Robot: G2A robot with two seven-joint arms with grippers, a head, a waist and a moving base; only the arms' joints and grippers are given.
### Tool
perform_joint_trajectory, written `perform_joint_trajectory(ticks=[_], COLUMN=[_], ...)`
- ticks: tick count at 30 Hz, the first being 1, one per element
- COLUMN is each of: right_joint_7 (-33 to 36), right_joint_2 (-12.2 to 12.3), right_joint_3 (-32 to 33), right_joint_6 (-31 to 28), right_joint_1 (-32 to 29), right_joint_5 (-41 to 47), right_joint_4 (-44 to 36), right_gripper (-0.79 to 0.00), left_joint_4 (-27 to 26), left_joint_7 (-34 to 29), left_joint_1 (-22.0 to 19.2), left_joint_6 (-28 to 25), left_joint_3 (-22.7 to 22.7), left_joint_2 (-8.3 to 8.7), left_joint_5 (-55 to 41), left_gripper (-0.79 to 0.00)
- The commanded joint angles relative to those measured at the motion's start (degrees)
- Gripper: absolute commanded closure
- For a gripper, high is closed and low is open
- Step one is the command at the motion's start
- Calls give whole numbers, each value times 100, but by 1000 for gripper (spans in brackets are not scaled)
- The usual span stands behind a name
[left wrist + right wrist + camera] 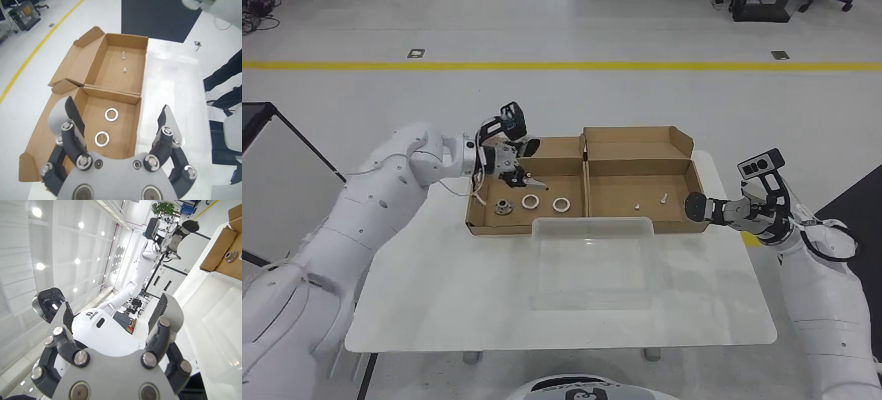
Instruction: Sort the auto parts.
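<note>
Auto parts are lying sorted in a cardboard box (507, 228) that is sitting toward the far side of a white table (442, 310). The box is split by a middle wall into two compartments. In the left compartment, a flanged part (502, 207) is resting nearest the left end wall, with a first ring (101, 138) beside it and a second ring (111, 114) next along the same row, each lying flat and apart from the others. In the right compartment, a short pin (124, 69) and a long pin (123, 55) are lying near each other on the cardboard floor, not touching.

A clear plastic bin (592, 265) is standing on the table just in front of the box, against its front wall.

The left gripper (117, 104) is hanging over the left compartment with its fingers (72, 111) spread wide and holding nothing. The right gripper (115, 301) is sitting just beside the right end of the box, turned sideways, its fingers (159, 308) also spread apart and gripping nothing.
</note>
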Motion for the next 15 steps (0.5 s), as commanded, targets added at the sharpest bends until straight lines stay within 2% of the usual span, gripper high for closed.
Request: perform_joint_trajectory(ticks=[1,5,8,12,15], right_joint_7=[0,0,0,0,0], right_joint_2=[0,0,0,0,0], right_joint_3=[0,0,0,0,0], right_joint_6=[0,0,0,0,0], right_joint_1=[0,0,0,0,0], right_joint_5=[0,0,0,0,0], right_joint_4=[0,0,0,0,0], right_gripper=[-785,-785,-785,-785,-785], left_joint_4=[-775,-1831,-2428,-2999,-3210], left_joint_7=[-261,-625,-807,-929,-867], left_joint_1=[331,1052,1636,2377,2869], left_joint_6=[0,0,0,0,0], left_joint_3=[-385,-1199,-1860,-2716,-3349], left_joint_2=[414,1034,1415,1800,2000], left_joint_5=[-410,-1032,-1418,-1792,-1905], left_gripper=[-785,-785,-785,-785,-785])
